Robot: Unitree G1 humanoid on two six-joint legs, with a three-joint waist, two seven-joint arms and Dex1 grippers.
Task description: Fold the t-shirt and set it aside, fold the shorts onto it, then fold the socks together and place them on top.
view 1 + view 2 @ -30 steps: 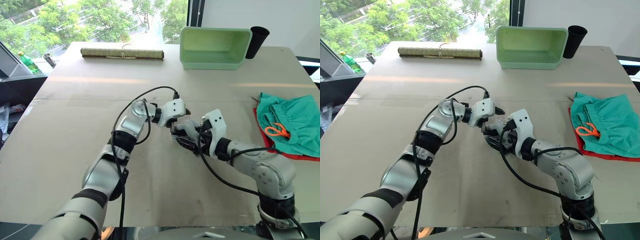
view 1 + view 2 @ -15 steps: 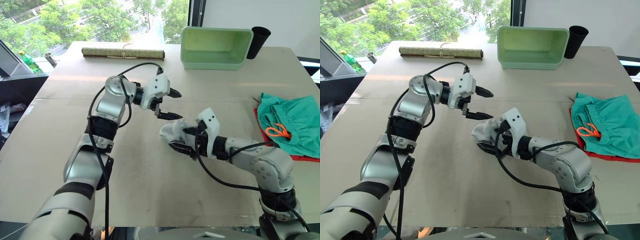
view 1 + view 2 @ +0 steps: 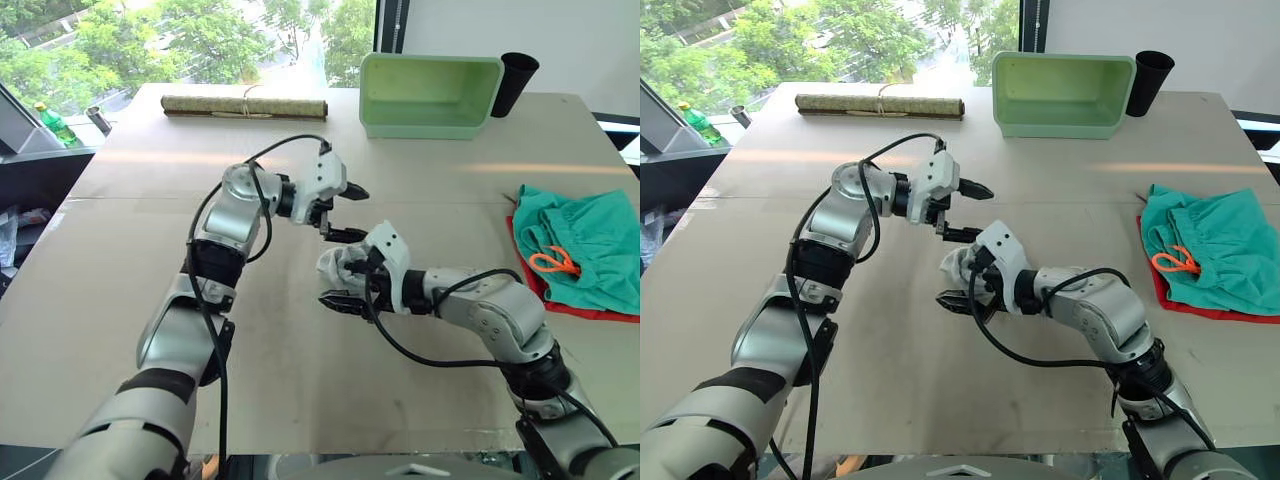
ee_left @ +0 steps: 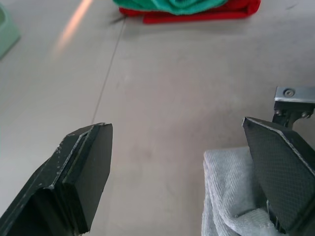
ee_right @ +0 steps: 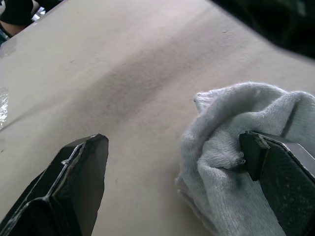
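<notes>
Brown bench (image 3: 130, 300) near a window, seen from the head camera. Right jaws (image 3: 338, 283) are spread wide; in the right wrist view the socks (image 5: 246, 157) are bunched against one finger, the other finger (image 5: 74, 187) standing well clear over bare bench, so nothing is clamped. Left jaws (image 3: 345, 212) are likewise wide open and empty, poised just above and beside the socks. The grey bundle (image 3: 338, 268) lies mid-bench at the right jaws' tips. The shorts (image 3: 585, 245) are seen resting on the folded t-shirt (image 3: 600, 312) at the bench's right edge, well apart from the socks. A green tub (image 3: 430, 95), a black cup (image 3: 513, 82) and a rolled mat (image 3: 245, 105) stand along the far edge. Step in hand, as judged: the sock fold. The next move would call for the bundle to be clamped as one and carried right onto the shorts.
</notes>
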